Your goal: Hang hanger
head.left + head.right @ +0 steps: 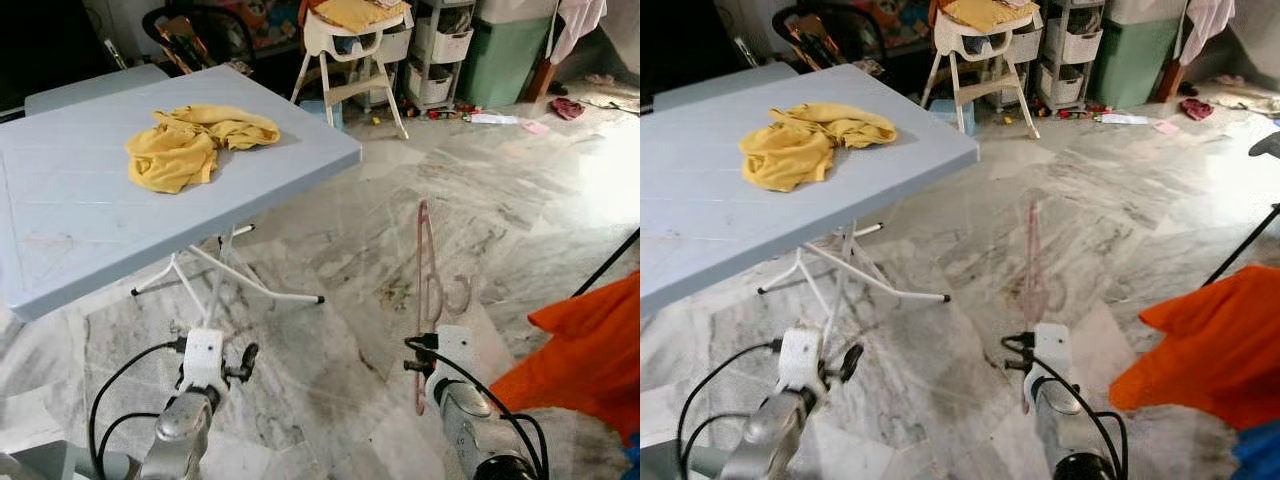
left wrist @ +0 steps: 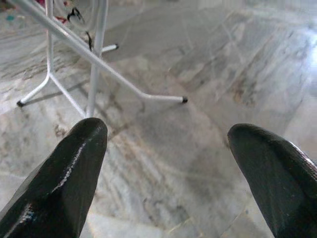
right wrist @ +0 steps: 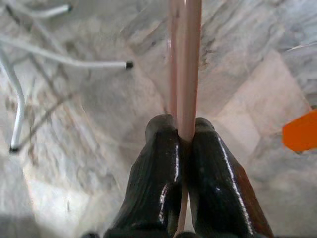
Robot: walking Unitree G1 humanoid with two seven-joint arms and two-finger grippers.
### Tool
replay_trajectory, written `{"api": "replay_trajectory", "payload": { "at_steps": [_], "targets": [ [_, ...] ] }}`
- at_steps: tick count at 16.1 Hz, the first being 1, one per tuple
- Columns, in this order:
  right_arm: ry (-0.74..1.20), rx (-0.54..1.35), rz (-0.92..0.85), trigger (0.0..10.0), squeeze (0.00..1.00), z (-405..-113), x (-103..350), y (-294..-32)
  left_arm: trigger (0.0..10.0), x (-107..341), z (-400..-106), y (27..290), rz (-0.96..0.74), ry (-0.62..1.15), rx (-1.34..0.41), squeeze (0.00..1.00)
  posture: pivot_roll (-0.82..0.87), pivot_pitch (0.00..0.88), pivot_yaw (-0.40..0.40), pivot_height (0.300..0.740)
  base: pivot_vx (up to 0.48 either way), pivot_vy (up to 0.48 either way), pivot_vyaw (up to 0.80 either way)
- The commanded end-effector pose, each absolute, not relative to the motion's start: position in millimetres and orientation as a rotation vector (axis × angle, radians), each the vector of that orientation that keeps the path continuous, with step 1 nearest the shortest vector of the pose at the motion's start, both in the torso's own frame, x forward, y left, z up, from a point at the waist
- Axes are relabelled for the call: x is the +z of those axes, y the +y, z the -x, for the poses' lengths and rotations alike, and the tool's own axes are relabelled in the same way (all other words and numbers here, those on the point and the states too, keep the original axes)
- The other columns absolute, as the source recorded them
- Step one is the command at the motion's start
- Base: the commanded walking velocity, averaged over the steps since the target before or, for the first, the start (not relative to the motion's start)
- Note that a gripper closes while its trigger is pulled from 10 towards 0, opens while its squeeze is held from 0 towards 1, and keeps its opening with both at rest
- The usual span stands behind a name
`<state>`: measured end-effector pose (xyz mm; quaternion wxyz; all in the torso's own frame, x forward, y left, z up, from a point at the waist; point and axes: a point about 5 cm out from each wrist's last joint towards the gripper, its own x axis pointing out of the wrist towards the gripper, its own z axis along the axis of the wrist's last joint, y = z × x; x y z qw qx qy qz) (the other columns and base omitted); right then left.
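A thin pink hanger (image 1: 428, 260) stands roughly upright over the marble floor in front of me, its hook curling down to the right. My right gripper (image 3: 184, 126) is shut on the hanger (image 3: 185, 59), which is pinched between the two black fingers. Low on my left, my left gripper (image 2: 166, 134) is open with nothing between its fingertips, facing the floor beside the table's white legs (image 2: 94, 54).
A pale blue folding table (image 1: 60, 220) with a crumpled yellow cloth (image 1: 190, 145) stands on the left. An orange cloth (image 1: 590, 345) hangs at the right edge beside a black pole (image 1: 605, 265). A white high chair (image 1: 350, 50), shelves and a green bin (image 1: 500, 50) line the back.
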<state>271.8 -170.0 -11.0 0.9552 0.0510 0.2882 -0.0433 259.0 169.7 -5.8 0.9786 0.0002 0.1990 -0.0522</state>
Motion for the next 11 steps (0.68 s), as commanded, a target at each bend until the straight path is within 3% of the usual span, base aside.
{"api": "replay_trajectory", "payload": {
  "at_steps": [1, 6, 11],
  "targets": [
    [0.541, -0.162, -0.145, 10.0, 0.0, -275, -3, -177, 10.0, -7, -260, 173, 0.022, 0.414, -0.101, 0.0, -0.16, 0.0, 0.093, 0.74, 0.0, 0.0, 0.0],
    [0.541, -0.146, -0.129, 10.0, 0.0, -256, 2, -191, 10.0, -5, -264, 166, 0.015, 0.409, -0.153, 0.0, -0.2, 0.0, 0.174, 0.74, 0.0, 0.0, 0.0],
    [0.51, -0.069, -0.018, 10.0, 0.0, -238, 9, -186, 10.0, -11, -254, 168, 0.014, 0.435, -0.191, 0.0, -0.19, 0.0, 0.115, 0.74, 0.0, 0.0, 0.0]
  ]
}}
